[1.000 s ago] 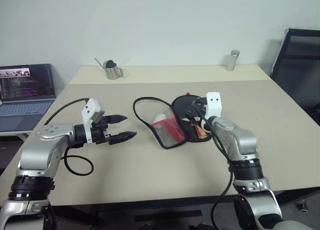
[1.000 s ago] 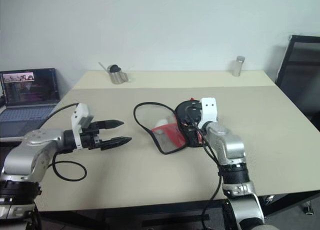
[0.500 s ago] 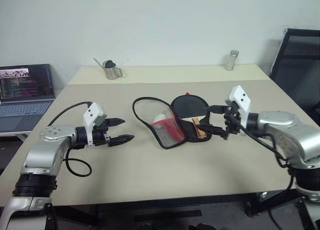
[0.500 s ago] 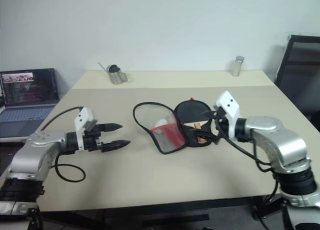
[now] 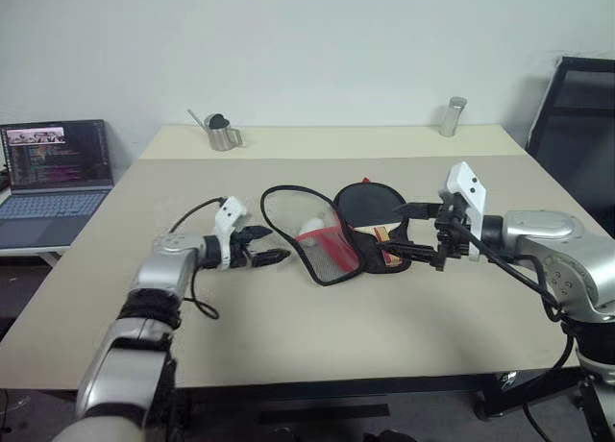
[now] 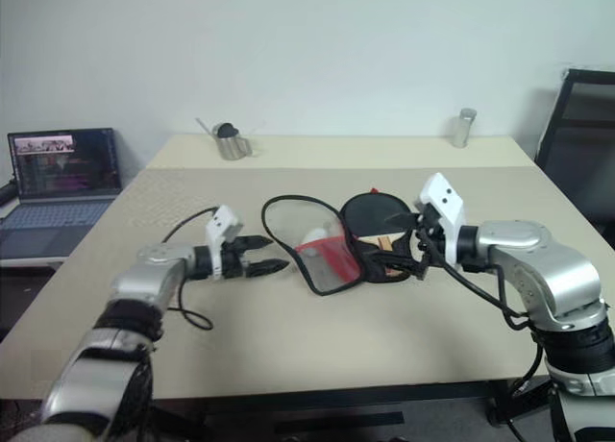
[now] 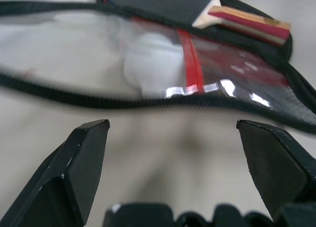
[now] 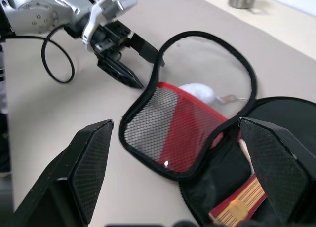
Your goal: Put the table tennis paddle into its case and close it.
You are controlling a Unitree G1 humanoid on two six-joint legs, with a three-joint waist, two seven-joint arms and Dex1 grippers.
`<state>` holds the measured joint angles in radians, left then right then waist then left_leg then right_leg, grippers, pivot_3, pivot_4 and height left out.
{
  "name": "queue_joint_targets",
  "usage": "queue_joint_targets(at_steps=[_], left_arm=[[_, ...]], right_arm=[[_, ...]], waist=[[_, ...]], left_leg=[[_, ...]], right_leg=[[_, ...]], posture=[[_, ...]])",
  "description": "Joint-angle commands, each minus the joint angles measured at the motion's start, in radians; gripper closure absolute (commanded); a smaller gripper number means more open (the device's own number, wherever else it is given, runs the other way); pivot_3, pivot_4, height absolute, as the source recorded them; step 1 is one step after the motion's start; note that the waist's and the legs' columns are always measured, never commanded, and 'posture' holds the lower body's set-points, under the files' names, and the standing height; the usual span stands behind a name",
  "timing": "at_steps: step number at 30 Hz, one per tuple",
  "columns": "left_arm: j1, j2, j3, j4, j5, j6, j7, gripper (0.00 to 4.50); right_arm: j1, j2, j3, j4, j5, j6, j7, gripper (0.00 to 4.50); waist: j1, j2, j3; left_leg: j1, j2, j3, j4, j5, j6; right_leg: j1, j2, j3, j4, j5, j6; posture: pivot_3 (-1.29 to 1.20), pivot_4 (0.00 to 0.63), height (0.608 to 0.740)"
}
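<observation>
The case lies unzipped in the middle of the table, its red mesh flap folded out to the left. The table tennis paddle rests on the case's black right half, and its wooden handle points toward the table's front edge. My left gripper is open, low over the table, with its tips just short of the flap's zipper edge. To the right of the case my right gripper is open by the handle end. Neither gripper holds anything. A white rounded patch shows inside the flap.
A small metal watering can and a metal cylinder stand at the table's far edge. An open laptop sits on a lower surface to the left. A black chair stands at the right.
My left gripper has reached forward and down to the edge of the case's flap. My right gripper has pulled back off the case to its right side and turned.
</observation>
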<state>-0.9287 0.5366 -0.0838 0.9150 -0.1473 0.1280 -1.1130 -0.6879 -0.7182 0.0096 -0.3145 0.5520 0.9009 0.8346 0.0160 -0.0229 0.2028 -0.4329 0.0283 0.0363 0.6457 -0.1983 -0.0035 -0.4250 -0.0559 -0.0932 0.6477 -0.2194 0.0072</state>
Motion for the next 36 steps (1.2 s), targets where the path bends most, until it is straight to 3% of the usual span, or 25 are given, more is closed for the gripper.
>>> queue_joint_targets(at_steps=[1, 12, 18, 36], left_arm=[[-0.089, -0.025, -0.018, 0.127, 0.067, -0.104, 0.012, 0.0], [-0.283, -0.092, -0.027, 0.265, 0.155, -0.281, -0.042, 0.0], [-0.402, -0.194, -0.012, 0.281, 0.154, -0.311, -0.063, 0.0], [-0.441, -0.399, -0.003, 0.416, 0.253, -0.34, 0.297, 0.0]], right_arm=[[-0.025, -0.002, -0.047, -0.027, 0.014, -0.006, -0.024, 0.05], [0.038, -0.048, -0.114, -0.097, 0.06, 0.05, -0.066, 0.05], [0.066, -0.1, -0.152, -0.084, 0.072, 0.076, -0.08, 0.05], [0.103, -0.126, -0.164, -0.056, 0.054, 0.124, -0.156, 0.05]], waist=[[-0.001, 0.0, 0.0], [0.004, -0.001, 0.001], [0.008, -0.003, 0.001], [0.002, -0.003, 0.002]], left_leg=[[0.0, 0.0, 0.001, 0.0, 0.0, 0.0], [0.0, 0.001, 0.0, 0.0, 0.0, 0.0], [-0.001, 0.0, -0.001, 0.001, 0.0, 0.0], [-0.001, 0.0, -0.001, 0.0, 0.0, 0.0]], right_leg=[[0.0, 0.0, 0.0, 0.0, 0.0, 0.0], [0.0, 0.0, -0.001, 0.0, 0.0, 0.0], [0.0, 0.0, -0.001, 0.0, 0.0, 0.0], [0.0, 0.0, 0.0, 0.0, 0.0, 0.0]], posture=[[0.0, 0.15, 0.74], [0.0, 0.15, 0.74], [0.0, 0.15, 0.74], [0.0, 0.15, 0.74]])
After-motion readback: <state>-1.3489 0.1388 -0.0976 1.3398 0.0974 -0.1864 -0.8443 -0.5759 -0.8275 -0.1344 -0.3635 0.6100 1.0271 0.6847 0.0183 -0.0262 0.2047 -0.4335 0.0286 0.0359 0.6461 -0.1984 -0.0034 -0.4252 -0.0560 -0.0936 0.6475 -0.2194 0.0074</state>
